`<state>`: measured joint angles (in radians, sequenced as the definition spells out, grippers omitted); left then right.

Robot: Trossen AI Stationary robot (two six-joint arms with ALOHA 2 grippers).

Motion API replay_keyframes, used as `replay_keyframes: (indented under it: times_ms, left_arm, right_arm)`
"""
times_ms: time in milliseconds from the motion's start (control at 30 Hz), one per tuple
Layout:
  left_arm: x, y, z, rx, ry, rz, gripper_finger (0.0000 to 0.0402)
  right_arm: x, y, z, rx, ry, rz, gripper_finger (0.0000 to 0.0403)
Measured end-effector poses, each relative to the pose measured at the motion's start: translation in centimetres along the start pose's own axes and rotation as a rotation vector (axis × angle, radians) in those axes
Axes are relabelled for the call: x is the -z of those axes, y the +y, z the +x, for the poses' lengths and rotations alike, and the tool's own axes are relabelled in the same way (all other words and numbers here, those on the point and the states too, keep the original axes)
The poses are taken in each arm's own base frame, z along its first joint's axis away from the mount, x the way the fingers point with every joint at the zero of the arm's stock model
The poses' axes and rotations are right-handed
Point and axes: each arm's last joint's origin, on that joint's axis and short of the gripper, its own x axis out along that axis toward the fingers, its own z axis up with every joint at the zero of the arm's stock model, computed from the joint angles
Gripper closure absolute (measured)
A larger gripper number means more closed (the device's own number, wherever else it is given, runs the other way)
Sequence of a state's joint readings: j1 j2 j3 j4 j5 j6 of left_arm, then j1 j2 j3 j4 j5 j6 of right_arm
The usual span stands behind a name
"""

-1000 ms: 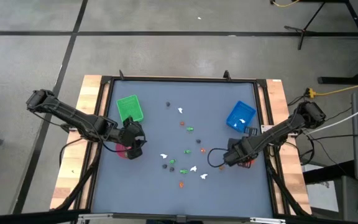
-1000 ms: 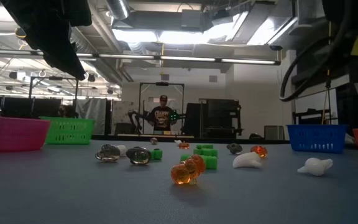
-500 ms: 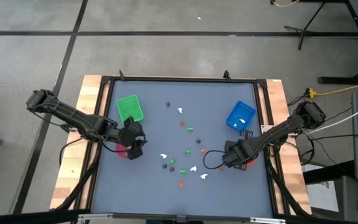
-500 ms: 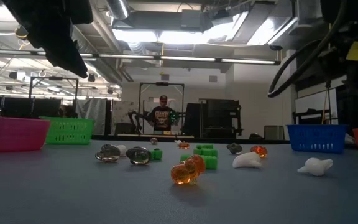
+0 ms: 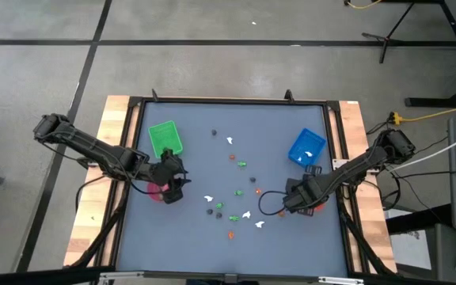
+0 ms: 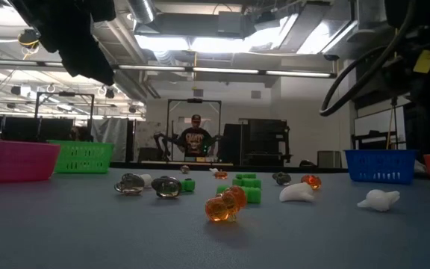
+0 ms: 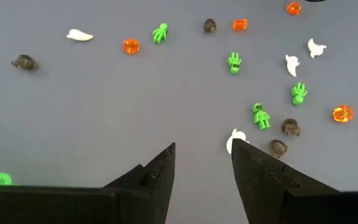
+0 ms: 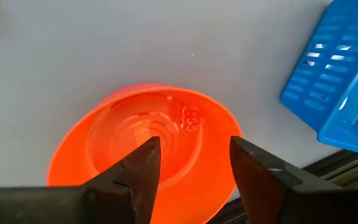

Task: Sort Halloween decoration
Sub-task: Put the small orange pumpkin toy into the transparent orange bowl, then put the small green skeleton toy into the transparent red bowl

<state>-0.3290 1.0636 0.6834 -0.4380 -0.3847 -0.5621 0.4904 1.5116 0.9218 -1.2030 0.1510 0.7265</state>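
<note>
The Halloween decoration, tiny white, orange, green and dark figures, lies scattered on the grey table's middle; the left wrist view shows the same figures. My left gripper hangs open above the table beside the pink bowl, its fingers empty. My right gripper hangs open over the orange bowl, fingers pointing steeply down with nothing between them. A small moulded mark shows on the bowl's inside.
A green tray stands at the far left and a blue tray at the far right, close to the orange bowl. A raised black frame borders the table. A person stands far behind the table.
My right gripper has tipped a little more steeply downward over the orange bowl, and its cable loop has swung toward the table's left. My left gripper has tipped slightly upward in place. The figures on the table have not moved.
</note>
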Motion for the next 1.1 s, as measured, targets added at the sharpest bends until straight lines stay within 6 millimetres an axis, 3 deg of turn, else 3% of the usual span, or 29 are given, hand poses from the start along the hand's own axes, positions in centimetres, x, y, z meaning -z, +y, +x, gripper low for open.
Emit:
replay_keyframes:
  times_ms: [200,567,1100]
  left_arm:
    - [-0.5,-1.0,1.5,0.027,-0.048,0.089,0.026]
    - [-0.8,-4.0,6.7,0.157,-0.154,0.186,0.026]
    - [3.1,-6.3,13.3,0.185,-0.121,0.22,0.026]
  right_arm:
    - [0.0,0.0,0.0,0.005,-0.005,0.0,0.0198]
    - [-0.1,0.0,0.0,-0.001,-0.011,0.001,0.0198]
    - [-0.6,0.6,0.0,-0.07,-0.056,0.013,0.0198]
